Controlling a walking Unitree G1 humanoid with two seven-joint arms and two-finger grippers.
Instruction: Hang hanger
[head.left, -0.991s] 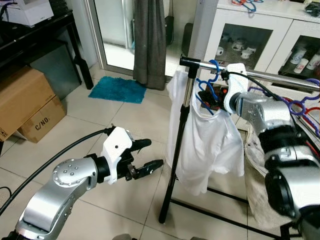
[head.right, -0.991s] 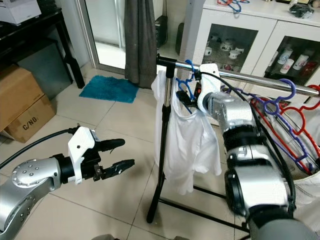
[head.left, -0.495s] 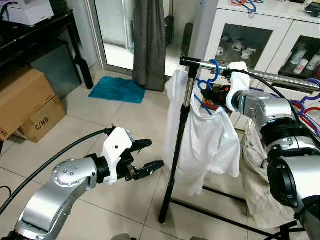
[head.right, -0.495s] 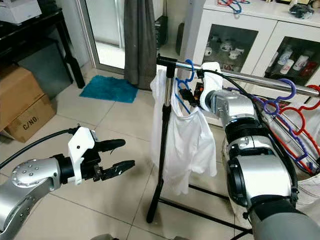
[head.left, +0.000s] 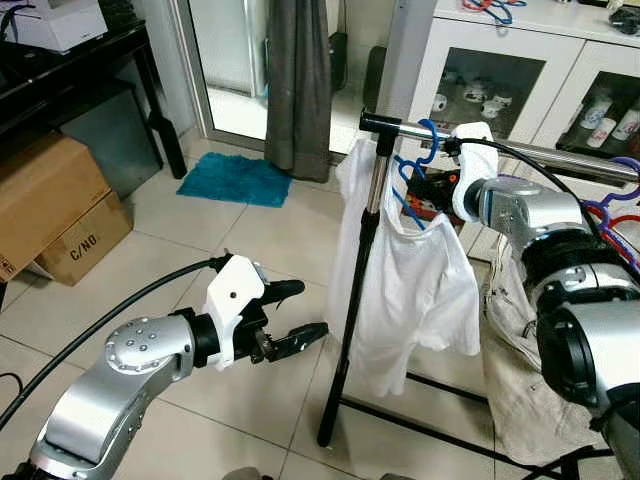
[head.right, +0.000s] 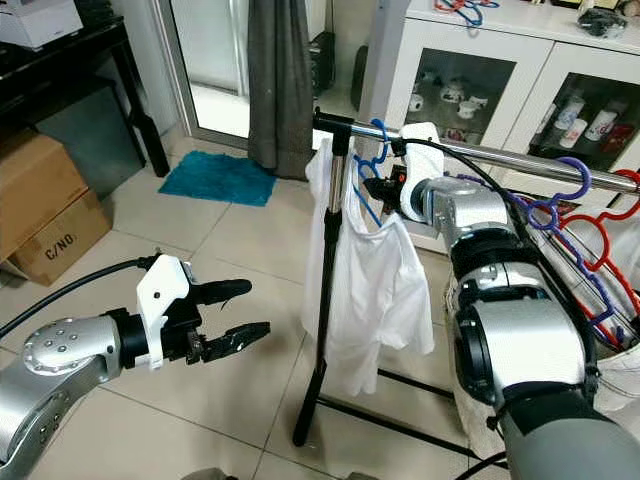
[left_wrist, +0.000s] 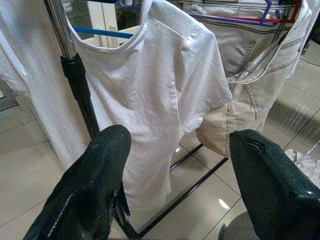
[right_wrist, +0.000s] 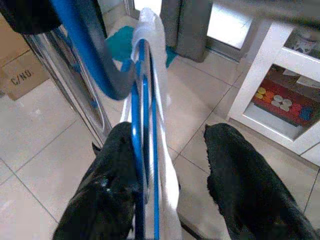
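The blue hanger (head.left: 412, 178) with its white T-shirt (head.left: 405, 290) already has its hook over the chrome rail (head.left: 545, 155) of the clothes rack, at the rail's left end beside the upright pole (head.left: 352, 300). The right gripper (right_wrist: 167, 200) is up at the hanger's neck; in the right wrist view its fingers (right_wrist: 245, 190) stand apart with the blue wire against one of them, gripping nothing. The step in hand looks like letting go. The next move calls for backing that gripper away without snagging the wire or the shirt collar.

The left gripper (head.left: 292, 312) hovers low, nearer and to the left of the rack, fingers spread and empty.

The white glass-fronted cabinet (head.left: 520, 75) behind the rack holds mugs and cups. Two closed cardboard boxes (head.left: 50, 195) stand far left; their contents are hidden.
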